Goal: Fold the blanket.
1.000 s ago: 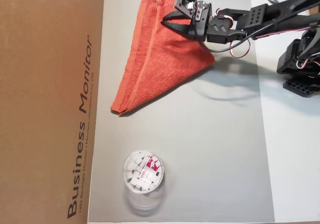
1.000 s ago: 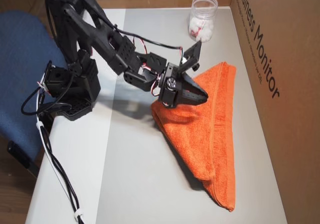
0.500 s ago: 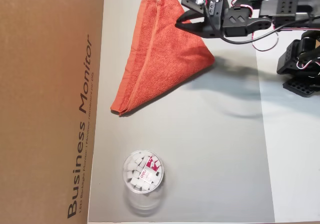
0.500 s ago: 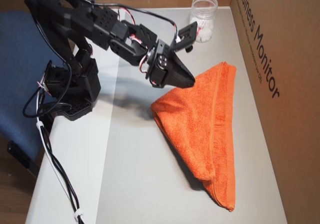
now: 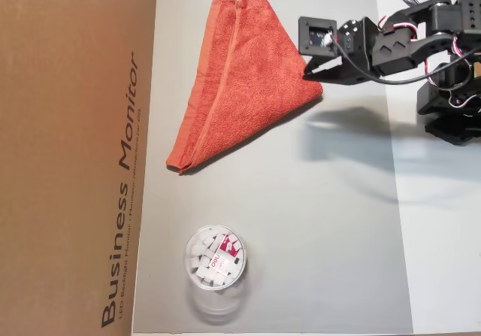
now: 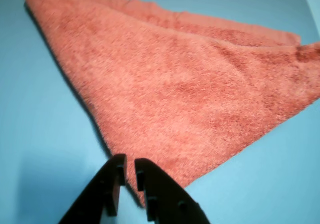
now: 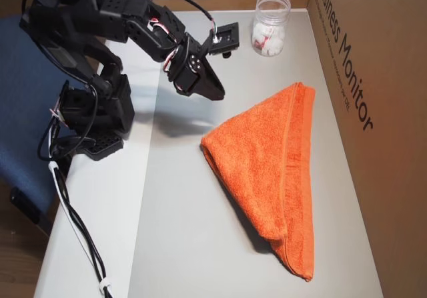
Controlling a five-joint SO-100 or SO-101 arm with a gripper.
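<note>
Overhead, the blanket (image 5: 242, 77) is seen folded into a triangle on the grey mat (image 5: 323, 223), its long hemmed edge running beside a brown cardboard box (image 5: 75, 155) at the left. On the box, "Business Monitor" is printed in large dark letters, with a smaller line beneath that cannot be read. The gripper (image 5: 307, 71) is held just above the blanket's right-hand corner, and nothing is gripped by it. Near the lower edge a clear round tub (image 5: 215, 259) of white pieces is placed, with a red and white label whose writing is too small to read.

From the wrist view, the blanket (image 6: 175, 83) is spread across the upper frame, and the two black fingers (image 6: 150, 184) are seen almost together, with only a thin slit between them and no cloth caught.

In the other overhead view, the gripper (image 7: 217, 94) is raised clear of the blanket (image 7: 273, 171), to its far left. The tub (image 7: 270, 25) is set at the far end, and the box (image 7: 363, 111) lettering is read again along the right.
</note>
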